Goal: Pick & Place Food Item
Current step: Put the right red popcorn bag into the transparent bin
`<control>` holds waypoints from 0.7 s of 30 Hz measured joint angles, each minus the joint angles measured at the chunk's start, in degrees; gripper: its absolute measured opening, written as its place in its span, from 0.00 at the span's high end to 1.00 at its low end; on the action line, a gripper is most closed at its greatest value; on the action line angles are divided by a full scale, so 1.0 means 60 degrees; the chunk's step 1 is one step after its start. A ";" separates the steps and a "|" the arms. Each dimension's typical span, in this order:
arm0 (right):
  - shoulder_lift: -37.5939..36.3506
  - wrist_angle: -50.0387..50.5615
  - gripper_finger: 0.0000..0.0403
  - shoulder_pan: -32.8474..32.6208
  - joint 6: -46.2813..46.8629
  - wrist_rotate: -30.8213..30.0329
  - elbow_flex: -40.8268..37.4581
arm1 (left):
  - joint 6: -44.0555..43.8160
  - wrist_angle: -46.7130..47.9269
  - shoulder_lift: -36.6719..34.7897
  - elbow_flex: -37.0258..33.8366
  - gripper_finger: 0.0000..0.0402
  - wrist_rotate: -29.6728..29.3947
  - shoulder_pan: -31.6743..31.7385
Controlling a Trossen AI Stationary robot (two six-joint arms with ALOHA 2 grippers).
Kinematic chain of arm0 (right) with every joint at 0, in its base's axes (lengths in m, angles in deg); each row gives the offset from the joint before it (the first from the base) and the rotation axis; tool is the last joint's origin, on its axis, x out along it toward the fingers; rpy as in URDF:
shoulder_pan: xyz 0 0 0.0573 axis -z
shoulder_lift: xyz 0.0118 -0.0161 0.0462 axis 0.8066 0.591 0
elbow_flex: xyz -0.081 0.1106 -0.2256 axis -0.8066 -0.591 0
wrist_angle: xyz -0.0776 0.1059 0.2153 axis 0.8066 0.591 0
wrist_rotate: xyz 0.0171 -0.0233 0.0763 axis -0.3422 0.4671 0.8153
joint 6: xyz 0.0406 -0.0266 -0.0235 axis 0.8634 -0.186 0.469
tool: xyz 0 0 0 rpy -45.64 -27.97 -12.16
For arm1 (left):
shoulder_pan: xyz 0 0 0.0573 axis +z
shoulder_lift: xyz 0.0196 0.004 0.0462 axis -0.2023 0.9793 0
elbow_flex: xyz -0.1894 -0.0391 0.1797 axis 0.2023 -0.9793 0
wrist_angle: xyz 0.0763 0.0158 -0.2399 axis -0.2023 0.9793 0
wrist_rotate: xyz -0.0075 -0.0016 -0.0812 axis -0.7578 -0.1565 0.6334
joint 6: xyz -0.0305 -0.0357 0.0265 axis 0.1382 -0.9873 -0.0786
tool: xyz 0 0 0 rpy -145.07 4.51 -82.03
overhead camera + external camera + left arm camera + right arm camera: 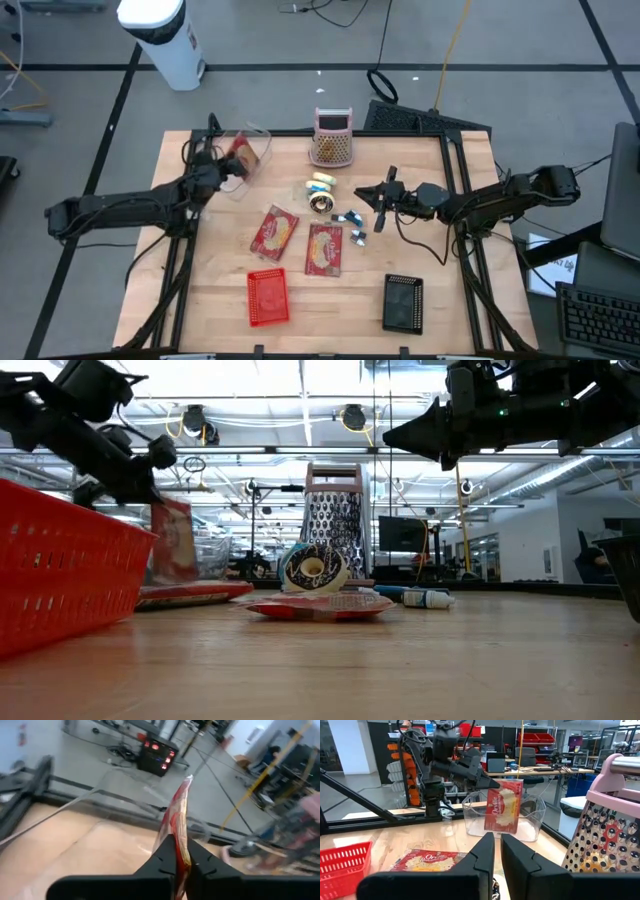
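Left claw (496, 783) pinches a flat, glossy red popcorn packet (503, 806).

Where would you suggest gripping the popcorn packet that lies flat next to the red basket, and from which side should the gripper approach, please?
That popcorn packet lies flat and thin on the table, so a side approach offers little to pinch. I would come from straight above and close on one short end, probably the end away from the red basket, where the wood looks bare. Its long right edge sits close to the second packet.

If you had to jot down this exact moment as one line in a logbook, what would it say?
left gripper: shut on popcorn packet, over clear tub | right gripper: shut, empty, waiting mid-table | two packets left on table
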 joint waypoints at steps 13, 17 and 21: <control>0.0001 0.0148 0.96 0.0000 0.0000 0.0004 0.0000 | 0.1811 0.6694 0.0102 0.4170 0.99 0.3690 0.1969; 0.0003 0.0171 0.96 0.0000 0.0000 0.0004 0.0000 | 0.2241 0.8183 0.0479 0.5380 0.99 0.4111 0.2642; 0.0004 0.0168 0.96 0.0001 -0.0043 0.0000 0.0000 | 0.2957 0.8577 0.1332 0.6020 0.99 0.4738 0.3208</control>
